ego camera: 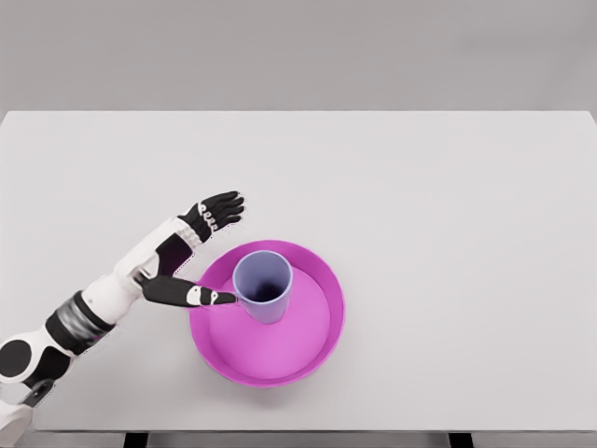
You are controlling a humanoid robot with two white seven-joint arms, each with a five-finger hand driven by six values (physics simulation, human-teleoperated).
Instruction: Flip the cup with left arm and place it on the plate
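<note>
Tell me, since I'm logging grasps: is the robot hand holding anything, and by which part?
Nothing is held. The left robot hand is spread open beside the cup, which stands upright on the plate; only the thumb tip reaches the cup's rim.

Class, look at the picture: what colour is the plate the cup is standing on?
The plate is bright magenta-pink, seen best in the head view.

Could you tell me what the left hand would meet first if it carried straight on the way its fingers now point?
Probably nothing: the left hand has its fingers pointing up-right across bare table, past the cup and plate. Depth is uncertain.
</note>
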